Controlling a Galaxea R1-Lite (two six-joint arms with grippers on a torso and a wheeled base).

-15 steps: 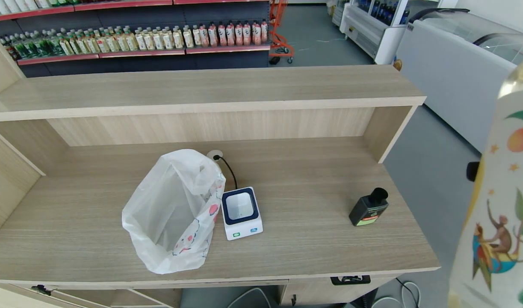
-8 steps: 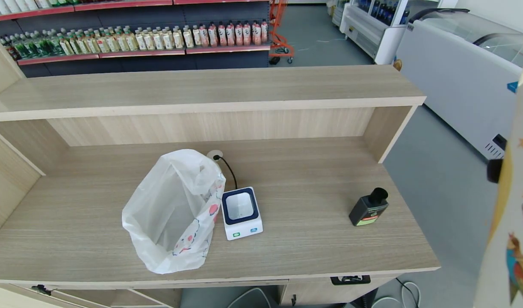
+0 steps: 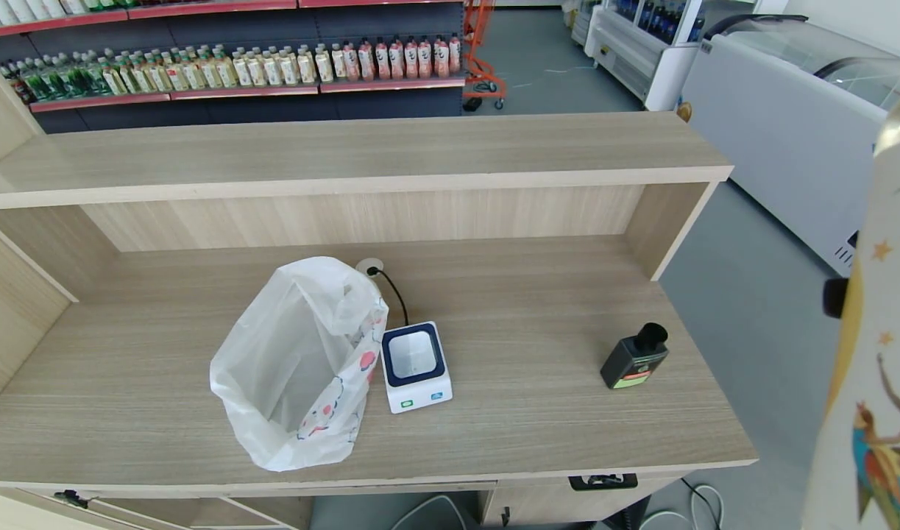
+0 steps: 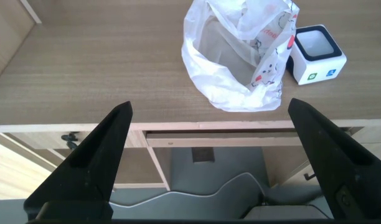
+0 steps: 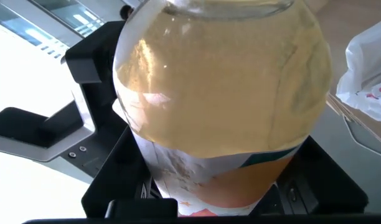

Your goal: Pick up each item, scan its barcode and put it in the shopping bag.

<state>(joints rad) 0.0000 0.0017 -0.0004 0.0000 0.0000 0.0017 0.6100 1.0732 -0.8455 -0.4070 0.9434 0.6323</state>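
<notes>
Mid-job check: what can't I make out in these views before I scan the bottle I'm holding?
1. Barcode on the held bottle: the head view's right edge cuts the bottle off, and the side facing the right wrist camera carries no barcode.
2. Inside of the shopping bag: partly hidden by its own crumpled rim in the head and left wrist views.
3. Label on the small dark bottle: too small to make out in the head view.

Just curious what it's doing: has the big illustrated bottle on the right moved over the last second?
Yes. The bottle has shifted right, away from the counter corner, then edged slightly back.
</notes>
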